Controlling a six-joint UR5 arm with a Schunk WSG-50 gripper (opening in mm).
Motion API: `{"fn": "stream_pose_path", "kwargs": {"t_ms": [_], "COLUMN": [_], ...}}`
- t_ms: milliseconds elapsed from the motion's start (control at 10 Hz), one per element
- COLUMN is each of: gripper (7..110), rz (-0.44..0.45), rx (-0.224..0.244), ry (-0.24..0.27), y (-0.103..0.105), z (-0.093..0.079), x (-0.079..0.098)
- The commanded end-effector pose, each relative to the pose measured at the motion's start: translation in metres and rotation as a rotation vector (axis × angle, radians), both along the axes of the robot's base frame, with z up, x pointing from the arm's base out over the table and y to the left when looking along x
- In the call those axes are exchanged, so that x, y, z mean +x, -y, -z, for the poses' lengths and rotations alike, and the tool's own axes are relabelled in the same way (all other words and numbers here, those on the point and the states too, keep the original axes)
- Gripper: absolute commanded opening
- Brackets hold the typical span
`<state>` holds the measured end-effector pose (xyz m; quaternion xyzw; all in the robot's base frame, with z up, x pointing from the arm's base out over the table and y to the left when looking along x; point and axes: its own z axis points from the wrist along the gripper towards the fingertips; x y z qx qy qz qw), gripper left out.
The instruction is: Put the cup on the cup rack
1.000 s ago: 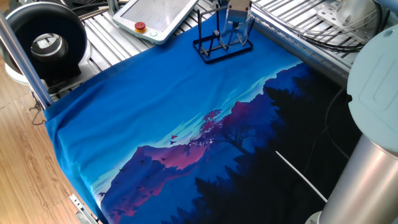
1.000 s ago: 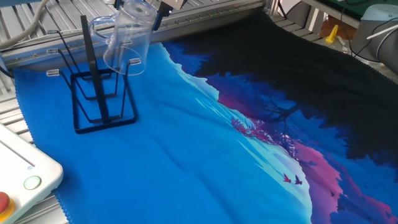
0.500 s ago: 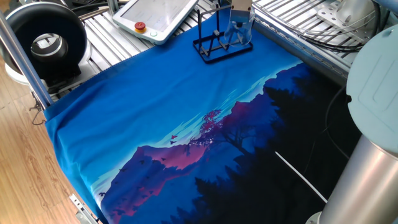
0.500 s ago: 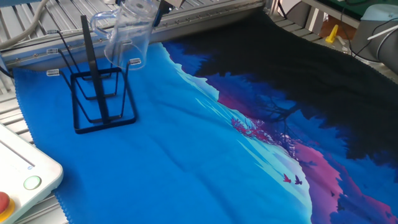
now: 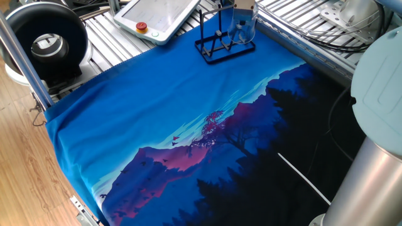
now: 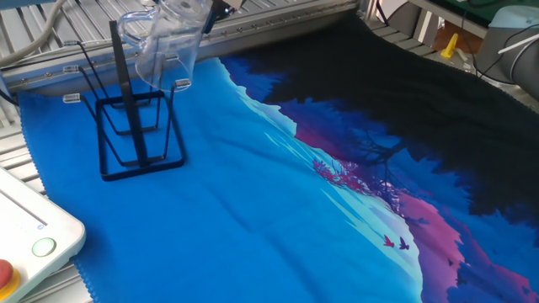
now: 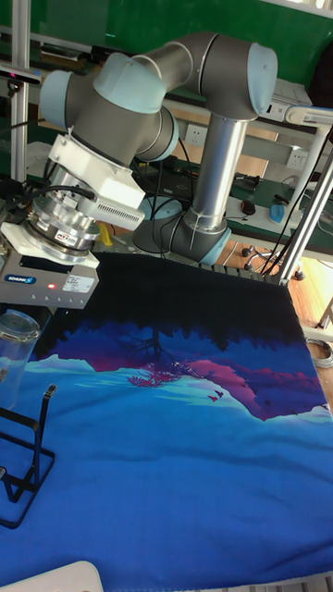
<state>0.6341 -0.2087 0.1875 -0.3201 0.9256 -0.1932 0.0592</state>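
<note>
The cup (image 6: 168, 42) hangs in the air above the far corner of the cup rack (image 6: 135, 135), tilted, its clear wall near the tallest peg; whether glass and peg touch cannot be told. In the tall fixed view the cup (image 7: 14, 356) shows at the left edge, just under the hand's grey body, with the rack (image 7: 23, 462) below it and partly cut off by the frame. In one fixed view the cup (image 5: 242, 28) is only a faint glint over the rack (image 5: 223, 44).

The hand (image 7: 11, 324) is largely out of frame or behind its own housing; its fingers cannot be made out, so I cannot tell whether it grips the cup or stands apart.

The rack sits on a cloth (image 5: 188, 125) printed with a mountain and forest scene, bright blue near the rack and shading through purple to black on the far side. The cloth covers the tabletop (image 5: 107, 28), whose slatted metal shows at the edges. A white pendant (image 5: 160, 16) with a red button lies just beside the rack, off the cloth. A black round device (image 5: 44, 44) stands at the tabletop's corner, over a wooden floor (image 5: 25, 182). The arm (image 7: 148, 102) bends over the scene from a grey column, with a green wall (image 7: 185, 18) and cluttered benches behind.
</note>
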Motion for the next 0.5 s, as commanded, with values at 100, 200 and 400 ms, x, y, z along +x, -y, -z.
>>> {"fn": "stream_pose_path", "kwargs": {"t_ms": [100,200,400], "gripper": [22,22,22], "rz": [-0.003,-0.003,0.002], "rx": [0.021,0.021,0.027], "ry": [0.007,0.007,-0.009], "y": [-0.0039,-0.0040,-0.0062], "z": [0.0043,0.0041,0.0036], "x": [0.0033,0.0033,-0.0013]}}
